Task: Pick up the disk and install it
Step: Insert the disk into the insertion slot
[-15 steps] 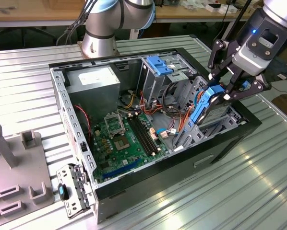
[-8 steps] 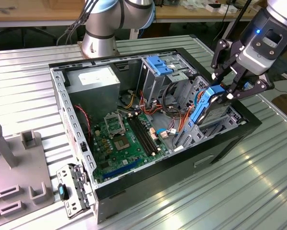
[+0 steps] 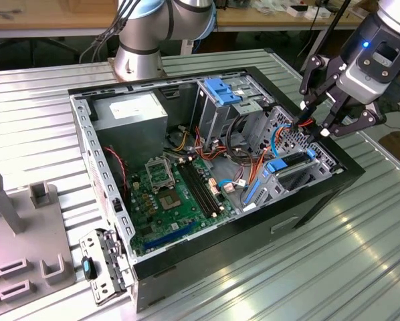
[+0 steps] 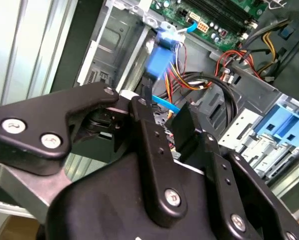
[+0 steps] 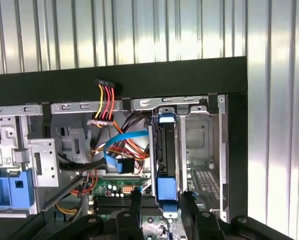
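Disk [image 5: 167,150]: stood on edge in the grey drive cage [image 5: 199,130] of the open computer case [image 3: 253,227], at three o'clock from the motherboard [image 3: 166,194] in the exterior view. Showed a grey-black body framed by a bright blue carrier. Reached in from two o'clock, wrist tilted, with the gripper [image 5: 160,194] low over that cage, jaws parted, one on either side of the carrier's blue end.
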`<control>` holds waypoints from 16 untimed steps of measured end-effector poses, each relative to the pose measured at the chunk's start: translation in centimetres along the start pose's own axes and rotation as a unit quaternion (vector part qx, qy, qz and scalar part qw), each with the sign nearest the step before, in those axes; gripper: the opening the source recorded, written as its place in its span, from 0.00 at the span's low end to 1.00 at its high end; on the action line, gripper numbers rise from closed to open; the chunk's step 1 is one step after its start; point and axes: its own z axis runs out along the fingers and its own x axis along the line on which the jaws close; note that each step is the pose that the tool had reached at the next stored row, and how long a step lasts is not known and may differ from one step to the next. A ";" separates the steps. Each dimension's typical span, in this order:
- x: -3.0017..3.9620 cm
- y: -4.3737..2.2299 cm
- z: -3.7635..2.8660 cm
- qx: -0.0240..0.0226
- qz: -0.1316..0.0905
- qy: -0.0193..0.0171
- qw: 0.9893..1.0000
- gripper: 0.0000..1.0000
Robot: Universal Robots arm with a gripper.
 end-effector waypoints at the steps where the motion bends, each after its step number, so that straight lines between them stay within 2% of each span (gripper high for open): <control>1: 0.00 0.01 0.00 0.000 0.000 0.000 1.000 0.44; 6: -0.02 0.27 0.22 0.000 0.000 0.000 1.000 0.44; 7: -0.03 0.28 0.33 -0.006 -0.001 0.000 1.000 0.43; 8: -0.04 0.29 0.40 -0.013 -0.002 0.001 1.000 0.36; 9: -0.04 0.29 0.47 -0.023 -0.003 0.001 1.000 0.24; 11: -0.05 0.30 0.52 -0.032 -0.004 0.001 0.999 0.12; 12: -0.06 0.30 0.57 -0.039 -0.005 0.001 0.999 0.11; 14: -0.07 0.32 0.69 -0.043 -0.005 0.001 0.999 0.11; 16: -0.07 0.32 0.70 -0.043 -0.006 0.001 0.999 0.11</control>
